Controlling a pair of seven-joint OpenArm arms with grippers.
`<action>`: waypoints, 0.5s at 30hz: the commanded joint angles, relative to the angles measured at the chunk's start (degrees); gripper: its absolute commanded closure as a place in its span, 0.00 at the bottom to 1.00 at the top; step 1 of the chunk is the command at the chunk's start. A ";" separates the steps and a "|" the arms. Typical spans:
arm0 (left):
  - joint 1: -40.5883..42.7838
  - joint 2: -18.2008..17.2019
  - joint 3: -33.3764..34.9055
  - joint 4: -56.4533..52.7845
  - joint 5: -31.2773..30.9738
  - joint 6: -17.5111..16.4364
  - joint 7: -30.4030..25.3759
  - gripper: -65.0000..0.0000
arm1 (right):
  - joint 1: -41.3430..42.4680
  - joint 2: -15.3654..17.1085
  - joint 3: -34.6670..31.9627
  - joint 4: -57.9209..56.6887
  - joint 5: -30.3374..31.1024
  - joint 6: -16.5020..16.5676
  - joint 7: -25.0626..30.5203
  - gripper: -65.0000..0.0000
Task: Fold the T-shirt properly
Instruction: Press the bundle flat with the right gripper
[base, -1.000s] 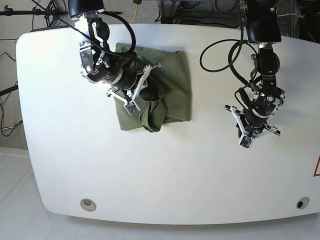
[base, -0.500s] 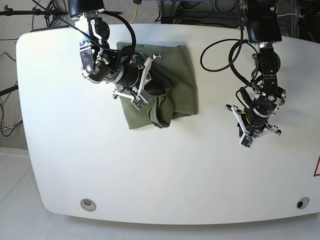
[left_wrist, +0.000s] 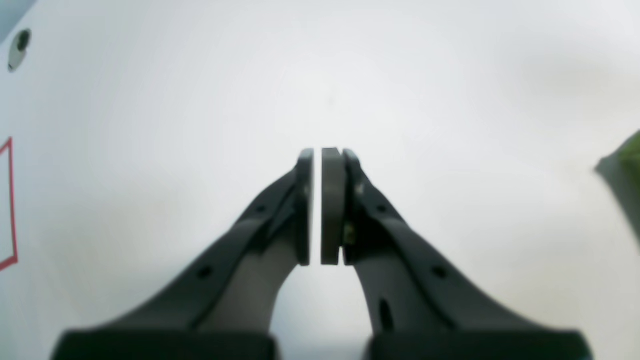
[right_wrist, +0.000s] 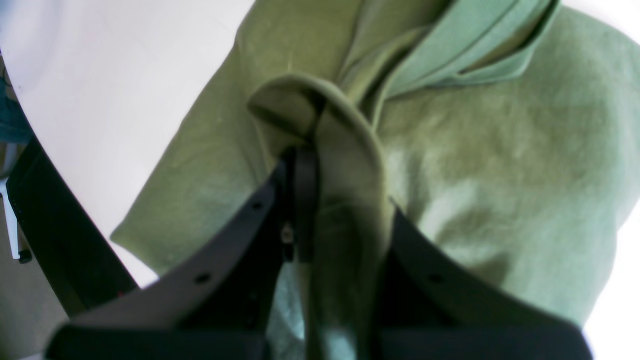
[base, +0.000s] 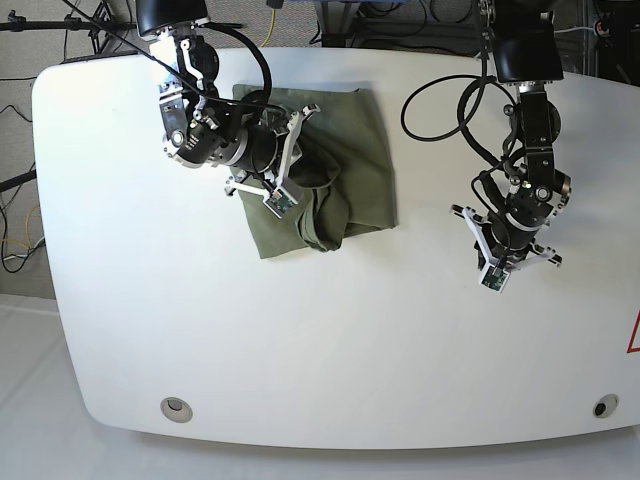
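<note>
T-shirt (base: 340, 165) fabric is pinched in the right gripper's (right_wrist: 320, 165) jaws, apparently to drag a fold across, while the left gripper (left_wrist: 317, 200), well clear of it, has its jaws nearly closed on nothing.

White table (base: 330, 340); round holes near front corners (base: 176, 407) (base: 600, 407); red marking at edge (base: 634, 335); cables behind.

The right tool (base: 292, 160) has dragged the T-shirt (base: 350, 160) slightly toward the left one (still bunched).

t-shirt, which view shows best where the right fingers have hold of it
The right wrist view: the T-shirt fills it, a fold pinched in the right gripper. The base view shows its whole outline, grip hidden. The left wrist view catches only a blurred corner.
</note>
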 joint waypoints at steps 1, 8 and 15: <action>-0.96 -0.23 -0.12 0.95 -0.28 0.28 -1.00 0.98 | 0.88 0.04 0.00 1.25 0.57 -0.18 1.03 0.98; -0.87 -0.14 -0.12 0.95 -0.28 0.28 -1.00 0.98 | 0.88 -0.05 0.09 0.99 0.39 -0.35 1.11 0.59; -0.87 -0.23 -0.12 0.95 -0.28 0.28 -1.00 0.98 | 0.88 -0.05 0.09 1.16 0.39 -0.35 1.29 0.19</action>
